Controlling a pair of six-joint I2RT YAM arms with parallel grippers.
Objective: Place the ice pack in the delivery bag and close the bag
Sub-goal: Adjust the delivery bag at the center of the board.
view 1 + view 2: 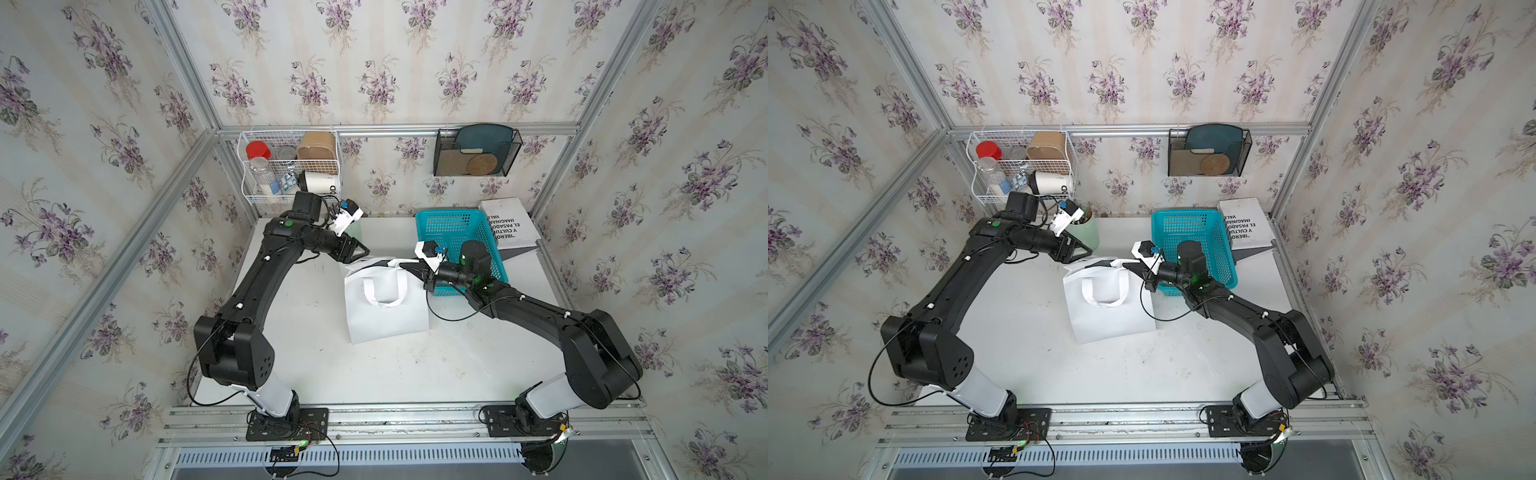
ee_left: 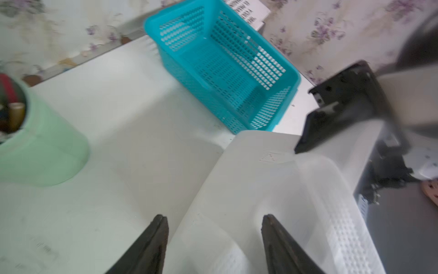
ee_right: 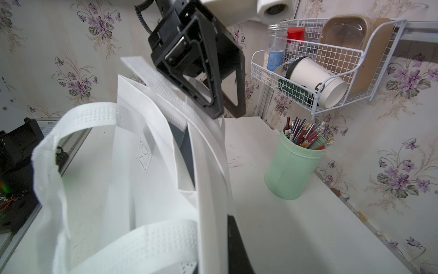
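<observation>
**Delivery bag held at its rim, its inside largely hidden**

The delivery bag [image 1: 386, 311] is set upright near the middle of the white table [image 1: 457, 365], with its mouth toward 12 o'clock. Only dark slivers of its inside are shown in both top views, so where the ice pack lies cannot be told. The book [image 1: 509, 220], at 2 o'clock from the bag, is partly covered by the turquoise basket [image 1: 453, 232], and its printed lines are cut short. The green cup [image 1: 1088, 232], at 11 o'clock, is half hidden behind the left arm in a top view. The left wrist view is blurred in parts.

The turquoise basket is placed just beside the bag at 1 o'clock, and its near end is covered by the right arm in both top views. On the back wall at 11 o'clock, a white wire rack [image 1: 266, 195] is hung. A brown tub [image 1: 316, 151], a white paper cup [image 1: 318, 181] laid on its side, a clear bottle [image 1: 262, 170] and a red-lidded jar [image 1: 258, 149] are kept in it. At 1 o'clock a black mesh holder [image 1: 515, 149] is fixed, with a teal plate [image 1: 478, 137] and a round woven mat [image 1: 482, 165] inside. The green cup is filled with pencils [image 3: 308, 135].

The right gripper [image 1: 409, 266] is closed upon the bag's rim at its 1 o'clock corner. Only one of its fingers [image 3: 237, 249] is seen in the right wrist view, the other being covered by the bag's wall. The left gripper [image 2: 213, 217] is held at the 11 o'clock corner with its jaws spread wide. White cloth is seen between them, nothing is gripped, and whether the bag is touched cannot be told.
</observation>
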